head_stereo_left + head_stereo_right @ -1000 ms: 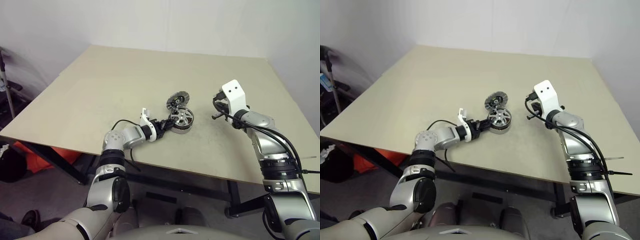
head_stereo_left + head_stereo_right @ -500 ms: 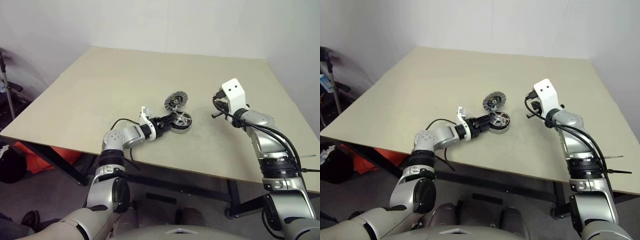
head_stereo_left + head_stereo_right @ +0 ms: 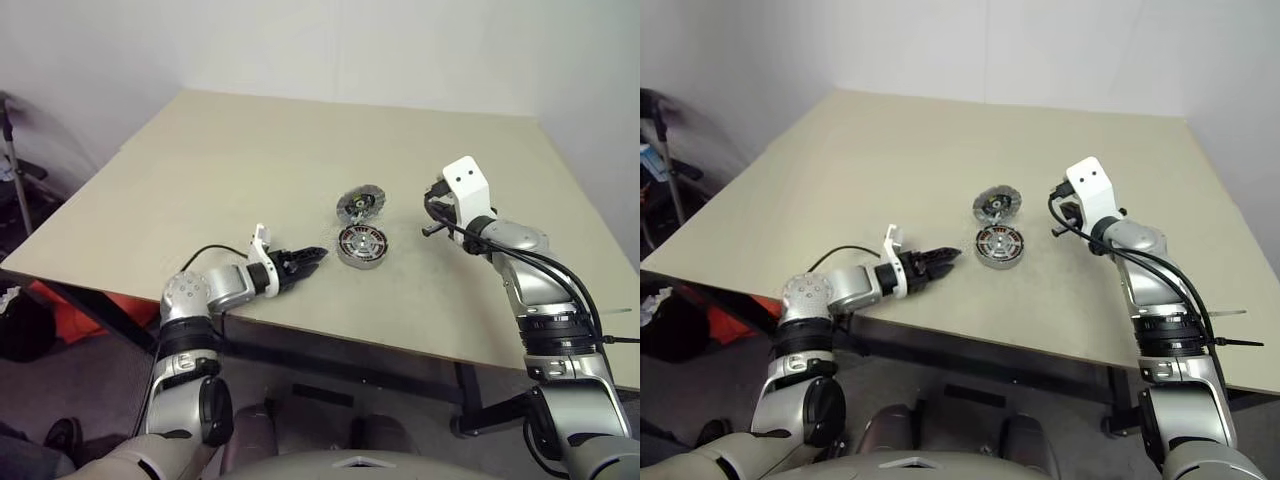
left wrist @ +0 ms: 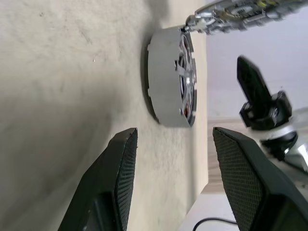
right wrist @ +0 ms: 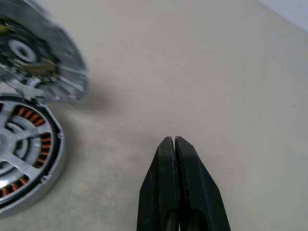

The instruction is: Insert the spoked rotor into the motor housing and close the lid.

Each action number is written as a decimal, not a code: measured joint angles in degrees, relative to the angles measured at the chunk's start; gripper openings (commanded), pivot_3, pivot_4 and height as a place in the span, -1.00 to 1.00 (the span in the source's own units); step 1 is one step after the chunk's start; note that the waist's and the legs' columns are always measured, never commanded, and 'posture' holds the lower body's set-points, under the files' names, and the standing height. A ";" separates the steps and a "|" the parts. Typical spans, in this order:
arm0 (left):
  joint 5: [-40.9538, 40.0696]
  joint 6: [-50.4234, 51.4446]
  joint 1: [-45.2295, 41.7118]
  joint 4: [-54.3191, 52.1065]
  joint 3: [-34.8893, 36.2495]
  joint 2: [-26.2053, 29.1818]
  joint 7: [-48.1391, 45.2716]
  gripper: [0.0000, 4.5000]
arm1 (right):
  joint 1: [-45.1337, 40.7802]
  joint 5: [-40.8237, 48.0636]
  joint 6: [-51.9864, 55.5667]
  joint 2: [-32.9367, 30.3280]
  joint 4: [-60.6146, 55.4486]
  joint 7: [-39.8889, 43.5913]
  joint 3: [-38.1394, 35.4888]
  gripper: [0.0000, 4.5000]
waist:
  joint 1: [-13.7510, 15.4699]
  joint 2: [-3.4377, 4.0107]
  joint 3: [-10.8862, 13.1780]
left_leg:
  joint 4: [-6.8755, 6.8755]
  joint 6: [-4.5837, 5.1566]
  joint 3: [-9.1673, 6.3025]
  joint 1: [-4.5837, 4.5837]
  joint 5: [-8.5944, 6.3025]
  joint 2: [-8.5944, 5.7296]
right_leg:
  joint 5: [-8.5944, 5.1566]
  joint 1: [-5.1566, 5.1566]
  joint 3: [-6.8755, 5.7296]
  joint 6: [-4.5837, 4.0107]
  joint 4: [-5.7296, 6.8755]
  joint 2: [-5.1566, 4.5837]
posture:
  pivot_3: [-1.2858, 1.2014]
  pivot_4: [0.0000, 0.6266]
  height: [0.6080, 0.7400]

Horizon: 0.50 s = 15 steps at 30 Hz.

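The motor housing (image 3: 361, 246) lies flat near the table's middle, with copper windings showing inside its silver rim. The spoked rotor (image 5: 13, 144) sits in it, spokes up. The lid (image 3: 358, 203) stands tilted just behind, its lower edge at the housing's far rim and its yellow centre facing me. My left gripper (image 3: 310, 257) hovers low over the table a short way left of the housing, open and empty, pointing at its side wall (image 4: 166, 82). My right gripper (image 5: 174, 144) is shut on nothing, held above the table to the right of the housing.
The tan table (image 3: 250, 160) has its front edge close below my left forearm. A black cable (image 3: 205, 255) loops from my left wrist. A dark stand (image 3: 15, 185) and an orange thing (image 3: 70, 305) sit off the table's left side.
My left gripper has opened, let go at the housing's rim and drawn back to the left, leaving the rotor in the housing. The right arm has stayed put.
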 measured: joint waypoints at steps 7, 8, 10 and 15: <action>6.86 -12.87 3.17 -12.21 -11.22 8.09 -10.29 0.18 | 4.96 4.69 2.55 -2.20 -10.71 7.89 2.97 -1.00 | -0.01 0.01 0.00 | -0.13 -0.02 -0.03 0.03 0.01 0.09 | 0.00 0.05 -0.11 0.00 -0.10 0.05 | 0.03 -1.00 1.00; 8.00 -15.09 2.91 -13.05 -12.12 9.74 -11.93 0.18 | 6.11 4.71 2.67 -2.25 -11.07 8.56 4.42 -1.00 | -0.02 0.01 0.00 | -0.12 -0.02 -0.04 0.03 0.01 0.08 | 0.00 0.04 -0.11 0.00 -0.10 0.04 | 0.03 -1.00 1.00; 10.46 -19.41 1.51 -14.85 -13.65 13.86 -15.60 0.18 | 7.25 4.86 3.36 -2.16 -11.13 9.58 7.07 -1.00 | -0.12 0.08 0.04 | -0.12 -0.04 -0.03 0.04 0.02 0.05 | 0.00 0.03 -0.07 0.01 -0.09 0.03 | 0.03 -1.00 1.00; 14.41 -25.35 0.06 -16.21 -17.81 17.75 -21.13 0.18 | 2.91 4.69 2.90 -0.60 -9.30 9.50 9.07 -1.00 | -0.23 0.16 0.00 | -0.11 -0.10 -0.02 0.13 0.06 0.05 | 0.01 0.05 -0.05 0.01 -0.01 0.02 | 0.03 -1.00 1.00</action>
